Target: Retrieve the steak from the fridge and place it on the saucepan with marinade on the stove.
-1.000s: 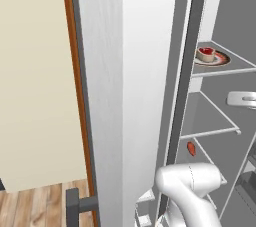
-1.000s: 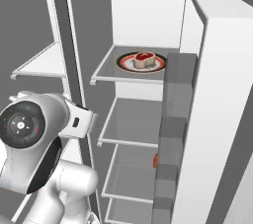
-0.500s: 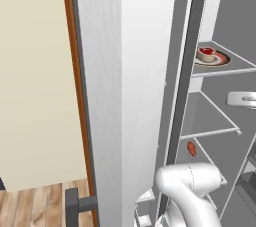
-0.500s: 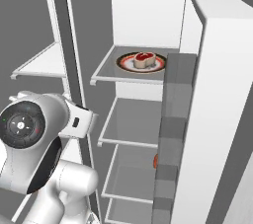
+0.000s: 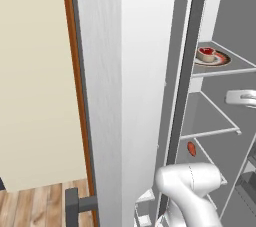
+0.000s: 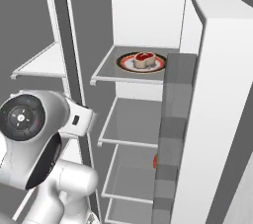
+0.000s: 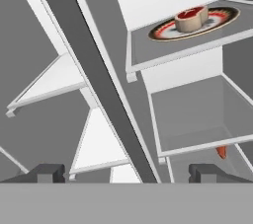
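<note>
Inside fridge (image 6: 148, 16) — steak (image 7: 191, 18) mid-plate (image 7: 163, 32), tool (image 7: 126, 172) spread, apart

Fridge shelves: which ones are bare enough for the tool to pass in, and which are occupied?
The shelf just below the plate is bare from wall to door bins. The left compartment's shelf also looks bare. The top right shelf is crowded by the plate. Lower down, a small orange object lies near the right edge.

It was a home kitchen: an open fridge (image 6: 197, 119) showed white shelves, one carrying a plate (image 6: 129, 63) of food, beside a cream wall (image 5: 35, 81) and wood-plank floor (image 5: 35, 208).
</note>
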Robot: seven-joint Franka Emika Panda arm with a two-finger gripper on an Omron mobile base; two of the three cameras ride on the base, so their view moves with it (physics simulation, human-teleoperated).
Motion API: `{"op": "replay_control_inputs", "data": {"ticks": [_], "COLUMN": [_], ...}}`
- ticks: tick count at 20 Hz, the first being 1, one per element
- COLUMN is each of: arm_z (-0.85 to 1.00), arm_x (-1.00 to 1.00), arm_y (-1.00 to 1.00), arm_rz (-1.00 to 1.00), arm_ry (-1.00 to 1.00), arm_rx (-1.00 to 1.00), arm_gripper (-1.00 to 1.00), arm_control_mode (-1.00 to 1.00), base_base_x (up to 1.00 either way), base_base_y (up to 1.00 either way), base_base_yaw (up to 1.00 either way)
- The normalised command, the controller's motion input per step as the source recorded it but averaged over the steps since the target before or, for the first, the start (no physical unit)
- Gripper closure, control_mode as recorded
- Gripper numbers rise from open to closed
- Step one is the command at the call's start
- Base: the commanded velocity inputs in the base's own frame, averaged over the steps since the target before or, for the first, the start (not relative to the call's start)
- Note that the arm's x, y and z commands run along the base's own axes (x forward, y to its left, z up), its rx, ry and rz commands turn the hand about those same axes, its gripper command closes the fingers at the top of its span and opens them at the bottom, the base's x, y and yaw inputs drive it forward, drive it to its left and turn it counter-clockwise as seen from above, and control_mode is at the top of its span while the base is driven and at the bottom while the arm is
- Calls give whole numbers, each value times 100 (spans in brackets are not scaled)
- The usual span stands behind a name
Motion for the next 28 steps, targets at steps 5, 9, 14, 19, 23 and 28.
{"op": "replay_control_inputs", "data": {"ticks": [5, 9, 14, 19, 23, 28], "arm_z": [9, 8, 1, 0, 0, 0], "arm_x": [0, 0, 0, 0, 0, 0], "arm_y": [0, 0, -8, -13, -6, -5], "arm_rz": [-3, -2, -5, -5, -1, 0], "arm_ry": [15, 10, 11, 6, 0, 0], "arm_rx": [0, 0, -7, -8, -1, 0], "arm_gripper": [-100, -100, -100, -100, -100, -100], "arm_control_mode": [-100, -100, -100, -100, -100, -100], "base_base_x": [0, 0, 0, 0, 0, 0], "base_base_y": [0, 0, 0, 0, 0, 0], "base_base_yaw": [0, 0, 0, 0, 0, 0]}}
